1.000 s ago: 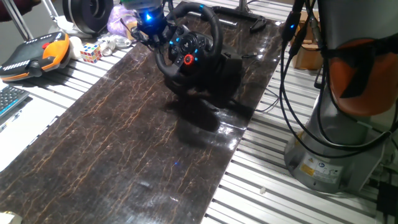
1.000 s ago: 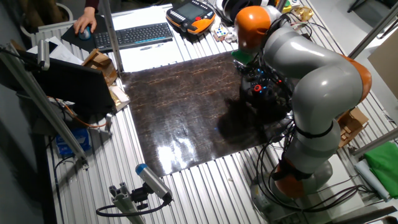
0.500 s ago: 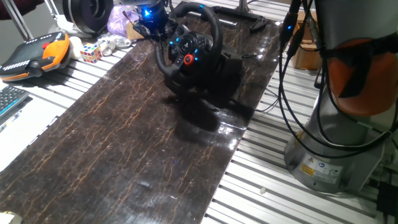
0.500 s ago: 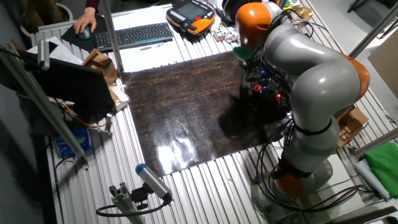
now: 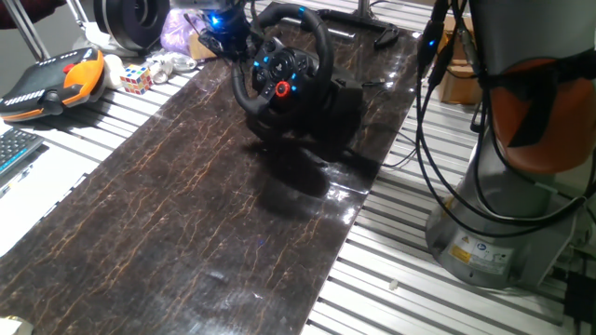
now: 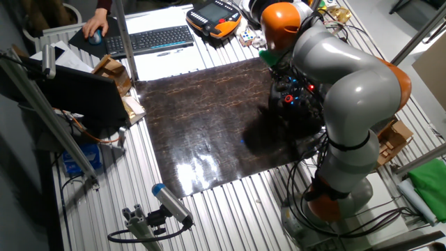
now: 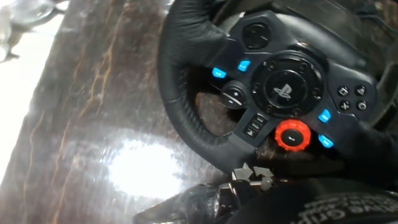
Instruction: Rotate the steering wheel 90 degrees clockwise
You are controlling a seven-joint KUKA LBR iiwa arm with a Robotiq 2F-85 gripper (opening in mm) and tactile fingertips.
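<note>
The steering wheel (image 5: 279,67) is black with a thick rim, a red round button and blue-lit buttons, and it stands on its bulky base at the far end of the dark mat (image 5: 196,214). My gripper (image 5: 223,20), lit blue, hangs just off the wheel's upper left rim; I cannot tell whether it touches it. In the hand view the hub (image 7: 283,87) and rim (image 7: 180,106) fill the right part of the frame, with the red button (image 7: 290,134) at the lower right. The fingers do not show clearly. In the other fixed view the arm hides most of the wheel (image 6: 293,99).
An orange and black pendant (image 5: 56,79), a colour cube (image 5: 136,78), a black spool-like ring (image 5: 135,19) and a purple bag (image 5: 175,33) lie left of the wheel. The arm's base (image 5: 503,223) and cables stand right. A keyboard (image 6: 150,38) lies at the far side.
My gripper has shifted slightly up and away along the wheel's upper left rim. The wheel's hub and red button have not visibly turned.
</note>
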